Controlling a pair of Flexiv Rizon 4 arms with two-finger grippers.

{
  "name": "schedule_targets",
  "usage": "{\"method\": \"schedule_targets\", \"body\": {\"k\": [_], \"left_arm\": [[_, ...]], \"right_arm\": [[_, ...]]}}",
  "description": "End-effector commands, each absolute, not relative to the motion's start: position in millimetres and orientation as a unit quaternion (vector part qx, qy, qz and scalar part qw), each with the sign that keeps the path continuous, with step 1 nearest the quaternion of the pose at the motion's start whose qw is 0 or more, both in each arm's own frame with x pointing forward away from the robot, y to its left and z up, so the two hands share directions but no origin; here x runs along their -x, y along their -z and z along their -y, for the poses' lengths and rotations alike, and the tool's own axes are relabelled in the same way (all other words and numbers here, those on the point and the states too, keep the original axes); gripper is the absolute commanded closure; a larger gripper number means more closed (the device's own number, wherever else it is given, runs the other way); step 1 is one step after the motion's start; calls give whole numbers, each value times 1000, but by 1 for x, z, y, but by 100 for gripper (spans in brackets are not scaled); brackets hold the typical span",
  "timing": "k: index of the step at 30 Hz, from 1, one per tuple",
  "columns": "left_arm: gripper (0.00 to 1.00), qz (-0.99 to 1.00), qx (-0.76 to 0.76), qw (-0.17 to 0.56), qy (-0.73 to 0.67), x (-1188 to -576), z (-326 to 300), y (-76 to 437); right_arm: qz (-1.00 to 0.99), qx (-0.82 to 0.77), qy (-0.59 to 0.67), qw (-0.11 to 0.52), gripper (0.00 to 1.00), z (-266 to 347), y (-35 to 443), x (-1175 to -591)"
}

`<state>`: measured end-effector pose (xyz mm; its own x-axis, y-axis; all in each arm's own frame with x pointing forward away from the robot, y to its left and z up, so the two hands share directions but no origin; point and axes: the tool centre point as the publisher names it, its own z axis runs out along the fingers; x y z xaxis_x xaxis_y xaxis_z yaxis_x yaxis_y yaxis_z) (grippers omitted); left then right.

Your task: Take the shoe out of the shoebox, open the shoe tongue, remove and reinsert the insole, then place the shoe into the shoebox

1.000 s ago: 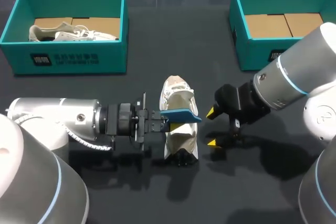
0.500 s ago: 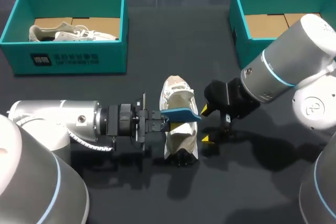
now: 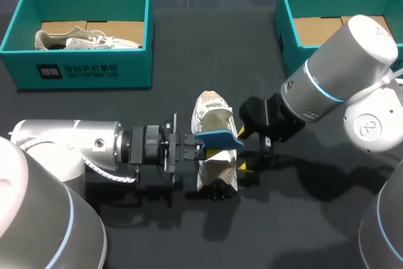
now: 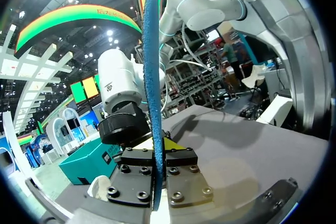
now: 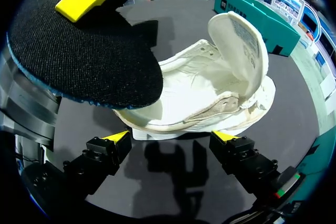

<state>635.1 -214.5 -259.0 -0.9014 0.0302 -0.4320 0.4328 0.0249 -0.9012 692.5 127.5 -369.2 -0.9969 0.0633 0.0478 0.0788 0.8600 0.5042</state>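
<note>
At table centre: shoe (image 3: pixel 214 174) out of its box, insole (image 3: pixel 219 138) held above it.
My left gripper (image 3: pixel 196 149) is clamped on the blue insole's edge and holds it upright over the shoe's opening, black underside facing sideways. My right gripper (image 5: pixel 170 136) has its jaws wide with nothing between them, just beside the shoe's right flank, low over the table (image 3: pixel 208 80). The shoe is white and rests on the table, tongue (image 5: pixel 241 45) raised. The left box (image 3: pixel 75 70) holds a second shoe (image 3: pixel 88 39); the right box (image 3: pixel 302 61) shows a cardboard floor.
</note>
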Motion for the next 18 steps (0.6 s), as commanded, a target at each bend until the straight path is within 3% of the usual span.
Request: {"method": "schedule_targets", "body": {"k": [1, 18], "left_arm": [[100, -702, -164, 147, 677, -633, 215, 259], [100, -710, -152, 141, 673, -645, 230, 276]], "right_arm": [[964, 36, 262, 15, 0, -130, 374, -692], [965, 36, 261, 16, 0, -131, 376, -692]]}}
